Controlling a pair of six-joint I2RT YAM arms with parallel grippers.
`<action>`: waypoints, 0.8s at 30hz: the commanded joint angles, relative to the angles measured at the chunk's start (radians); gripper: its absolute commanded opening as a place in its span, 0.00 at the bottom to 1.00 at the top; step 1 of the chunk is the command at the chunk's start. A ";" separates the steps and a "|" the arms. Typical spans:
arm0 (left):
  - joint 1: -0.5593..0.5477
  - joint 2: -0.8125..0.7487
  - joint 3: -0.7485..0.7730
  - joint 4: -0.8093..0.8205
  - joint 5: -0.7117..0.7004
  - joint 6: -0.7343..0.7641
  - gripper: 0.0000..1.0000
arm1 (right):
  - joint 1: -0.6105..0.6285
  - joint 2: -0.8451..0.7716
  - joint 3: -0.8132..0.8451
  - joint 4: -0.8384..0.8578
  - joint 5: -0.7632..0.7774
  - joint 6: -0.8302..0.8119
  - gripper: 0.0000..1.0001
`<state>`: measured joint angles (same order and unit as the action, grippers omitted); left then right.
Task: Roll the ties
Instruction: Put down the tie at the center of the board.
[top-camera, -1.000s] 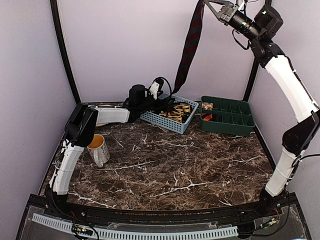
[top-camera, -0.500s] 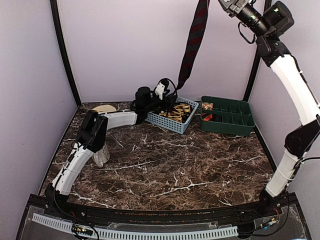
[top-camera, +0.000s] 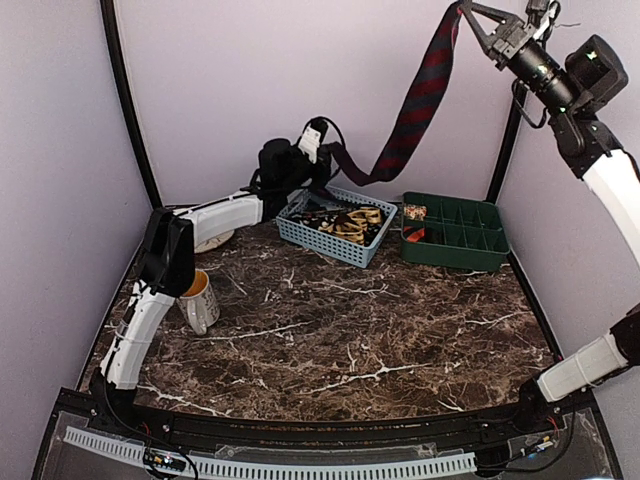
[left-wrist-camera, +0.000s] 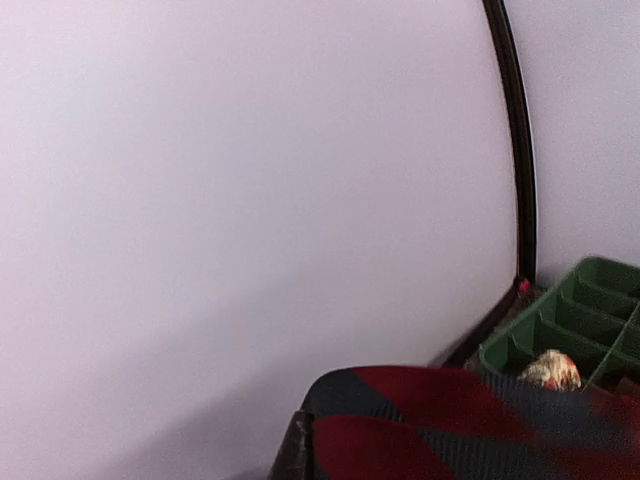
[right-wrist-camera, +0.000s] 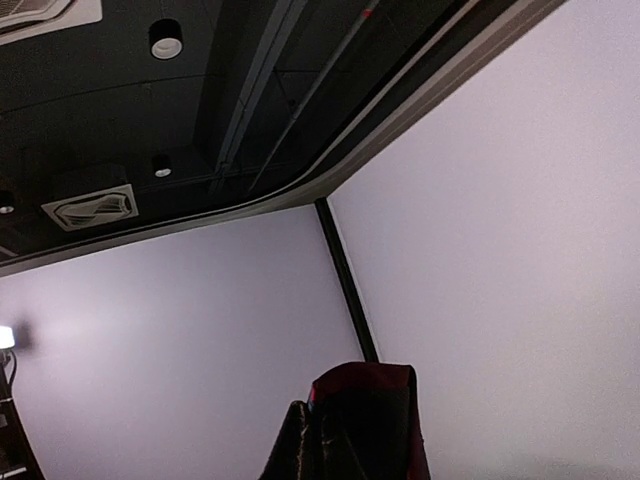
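A dark tie with red diagonal stripes (top-camera: 425, 95) stretches slantwise in the air between both grippers. My right gripper (top-camera: 467, 10) is shut on its upper end, high at the top right. My left gripper (top-camera: 333, 158) is shut on its lower end, just above the blue basket (top-camera: 335, 245). The left wrist view shows the striped fabric (left-wrist-camera: 450, 425) filling the bottom of the frame beside one dark finger (left-wrist-camera: 297, 452). In the right wrist view the tie's folded end (right-wrist-camera: 368, 415) sticks up from the jaws. More ties (top-camera: 355, 220), tan-gold and dark, lie in the basket.
A green compartment tray (top-camera: 455, 248) stands right of the basket at the back wall; its cells (left-wrist-camera: 590, 310) show in the left wrist view. A mug (top-camera: 198, 298) sits by the left arm's elbow. The marble tabletop (top-camera: 350, 340) spreads in front.
My left gripper has shut on the tie's lower end and risen above the basket. The right gripper has swung rightward, so the tie now runs slanted instead of hanging straight.
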<state>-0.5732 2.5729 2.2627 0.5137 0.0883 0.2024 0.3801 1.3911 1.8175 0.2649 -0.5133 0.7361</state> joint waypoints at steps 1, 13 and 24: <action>0.008 -0.312 0.042 0.046 -0.041 0.085 0.00 | -0.062 -0.043 -0.231 0.045 0.092 0.058 0.00; 0.010 -0.614 0.071 0.069 -0.057 0.188 0.00 | -0.087 0.050 -0.398 0.176 -0.029 0.179 0.00; -0.062 -0.891 -0.293 -0.112 -0.046 0.277 0.00 | -0.137 0.073 -0.582 0.248 -0.094 0.198 0.00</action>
<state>-0.5785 1.8191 2.2135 0.4553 0.0486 0.3977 0.2890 1.4776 1.3209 0.4629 -0.5644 0.9447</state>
